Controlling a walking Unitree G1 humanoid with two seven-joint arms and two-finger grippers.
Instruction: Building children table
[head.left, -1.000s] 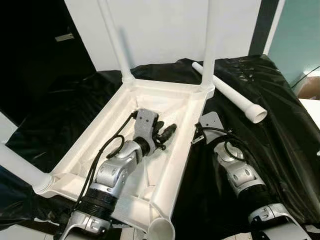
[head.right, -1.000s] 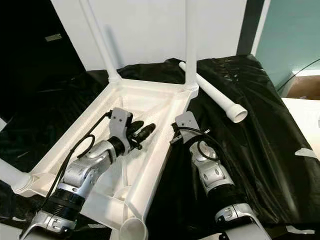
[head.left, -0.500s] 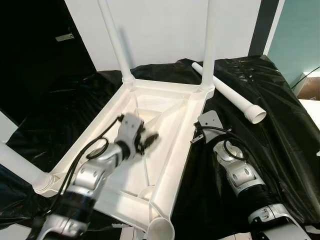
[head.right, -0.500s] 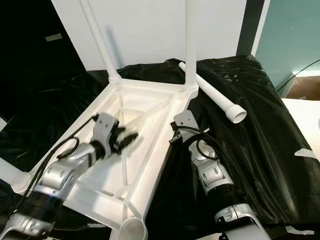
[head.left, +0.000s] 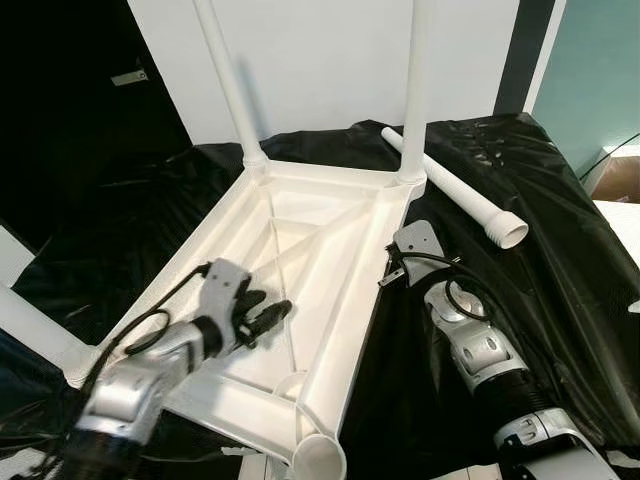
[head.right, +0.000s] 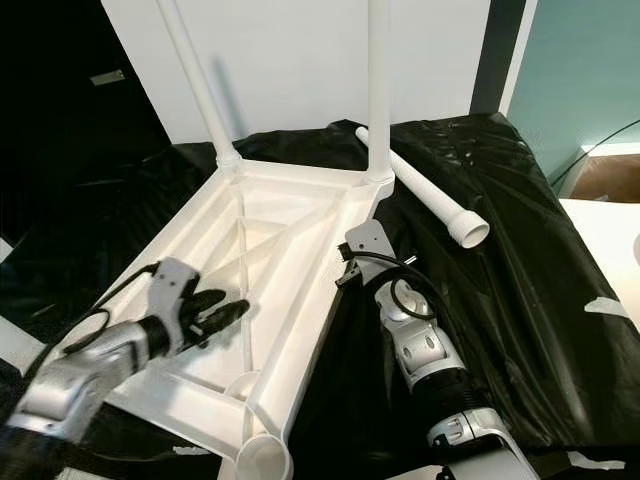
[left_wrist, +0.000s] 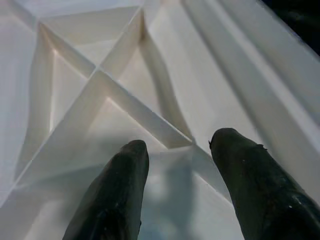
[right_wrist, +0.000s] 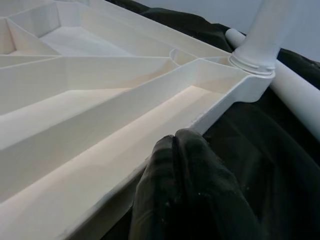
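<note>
The white children's table top lies upside down on a black sheet. Two white legs stand upright in its far corners, and a third leg juts out from the near left corner. A loose white leg lies on the sheet to the right. My left gripper hovers open over the ribbed underside, holding nothing. My right gripper is shut, its tips against the outside of the table's right rim.
The near corner socket of the table top holds no leg. Black plastic sheet covers the work surface. A white wall stands behind, and a dark area lies to the left.
My left arm has drawn back from the middle of the underside toward the near left part. The right arm has stayed where it was.
</note>
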